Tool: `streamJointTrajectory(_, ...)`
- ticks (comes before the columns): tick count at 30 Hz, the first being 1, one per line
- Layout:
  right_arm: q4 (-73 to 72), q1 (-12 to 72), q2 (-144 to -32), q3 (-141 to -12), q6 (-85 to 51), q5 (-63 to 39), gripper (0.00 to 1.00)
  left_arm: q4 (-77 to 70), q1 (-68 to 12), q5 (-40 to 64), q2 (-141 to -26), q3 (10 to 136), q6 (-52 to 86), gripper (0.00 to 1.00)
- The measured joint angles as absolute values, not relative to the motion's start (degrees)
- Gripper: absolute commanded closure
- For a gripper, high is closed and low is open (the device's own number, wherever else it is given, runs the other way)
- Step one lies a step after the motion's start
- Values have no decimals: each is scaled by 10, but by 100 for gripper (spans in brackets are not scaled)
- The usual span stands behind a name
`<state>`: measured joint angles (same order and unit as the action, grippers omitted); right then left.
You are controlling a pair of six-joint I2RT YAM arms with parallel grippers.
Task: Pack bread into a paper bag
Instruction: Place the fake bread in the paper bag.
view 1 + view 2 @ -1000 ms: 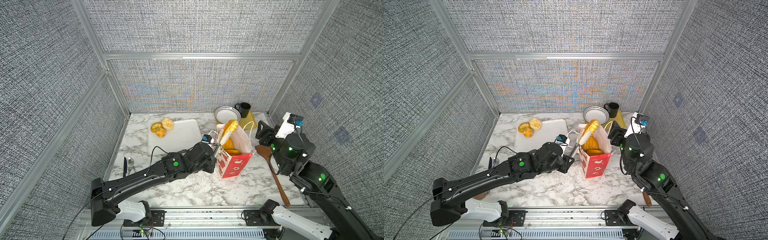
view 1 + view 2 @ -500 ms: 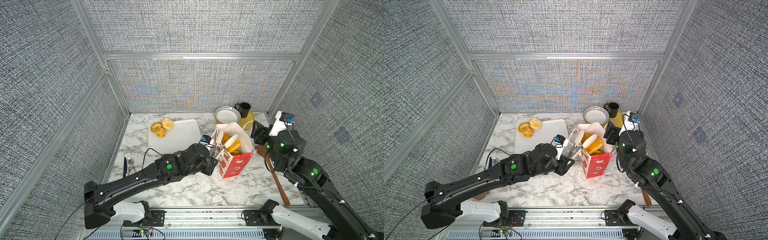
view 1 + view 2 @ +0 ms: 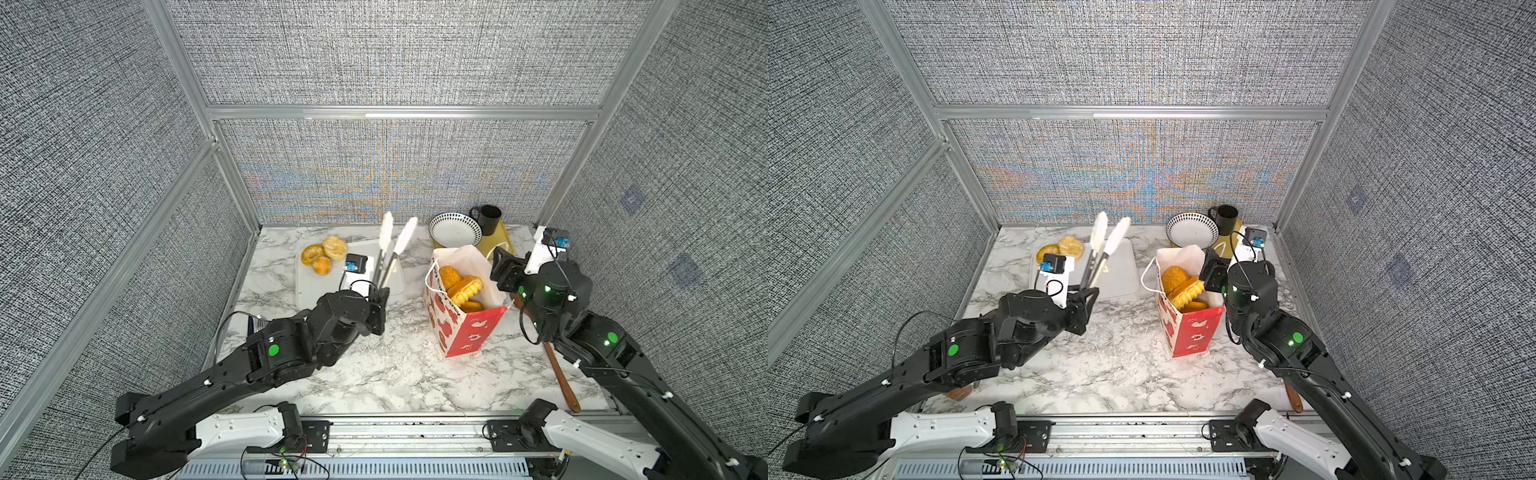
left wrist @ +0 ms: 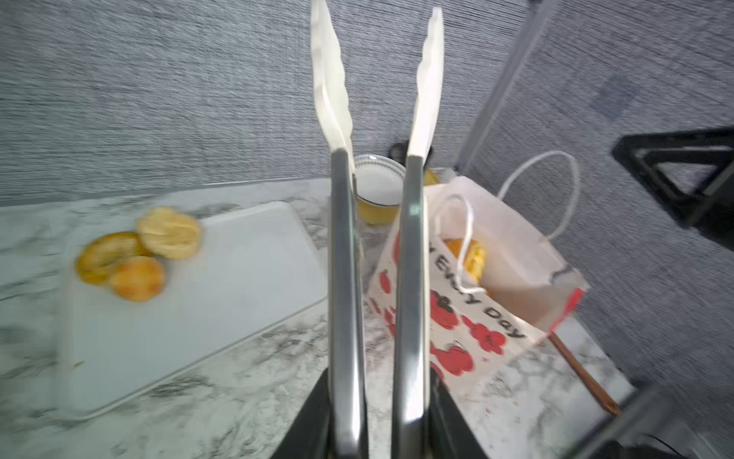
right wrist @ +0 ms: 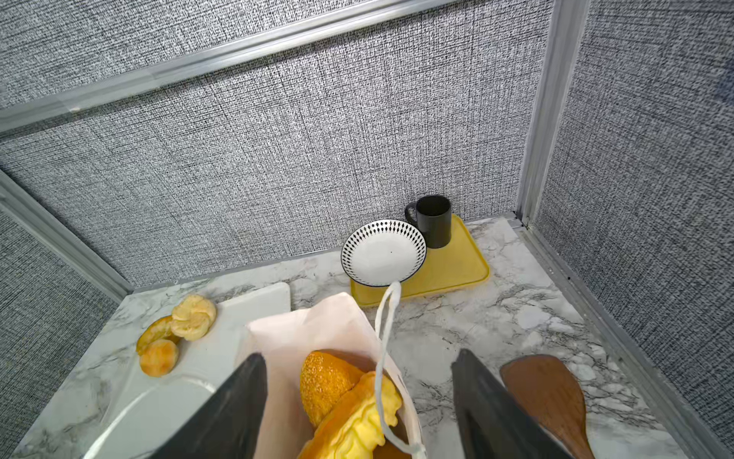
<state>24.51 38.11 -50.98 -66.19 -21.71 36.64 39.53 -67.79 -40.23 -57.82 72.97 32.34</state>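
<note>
The paper bag (image 3: 469, 332) (image 3: 1192, 332) stands upright right of centre, red below and white above. Bread (image 3: 459, 284) (image 5: 337, 393) fills it: a seeded roll and a yellow ridged piece on top. Three more bread pieces (image 3: 322, 255) (image 4: 135, 254) lie at the far left corner of a white tray (image 3: 316, 286). My left gripper (image 3: 380, 297) (image 4: 377, 397) is shut on metal tongs (image 3: 392, 249) (image 4: 345, 278), whose white tips point up and apart, empty, left of the bag. My right gripper (image 3: 505, 270) (image 5: 359, 353) is open, its fingers straddling the bag's right rim and cord handle.
A yellow tray (image 3: 498, 241) at the back right carries a patterned bowl (image 3: 455, 230) and a black mug (image 3: 488, 218). A wooden spatula (image 3: 561, 374) lies along the right edge under my right arm. Cutlery (image 3: 253, 322) lies by the left wall. Fabric walls close three sides.
The tongs held a yellow bread above the bag, let it go into the bag, then swung left and up, empty. My right gripper moved in to the bag's right rim.
</note>
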Motion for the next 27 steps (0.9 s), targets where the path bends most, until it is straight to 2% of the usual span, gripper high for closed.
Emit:
streamJointTrajectory(3, 225, 389, -517, -629, -217, 341, 19, 427, -625, -470, -578, 707, 348, 64)
streamJointTrajectory(5, 208, 403, -529, -606, -214, 331, 10, 433, -563, -469, -590, 677, 364, 64)
streamJointTrajectory(7, 193, 425, -546, -586, -208, 322, 8, 429, -506, -449, -615, 646, 383, 64)
streamJointTrajectory(16, 117, 557, -569, -506, -168, 295, 4, 312, -366, -287, -765, 558, 417, 62)
streamJointTrajectory(22, 102, 630, -494, -489, -154, 331, 4, 229, -298, -220, -834, 550, 420, 62)
streamJointTrajectory(27, 92, 657, -438, -487, -147, 378, 4, 175, -276, -193, -841, 539, 410, 61)
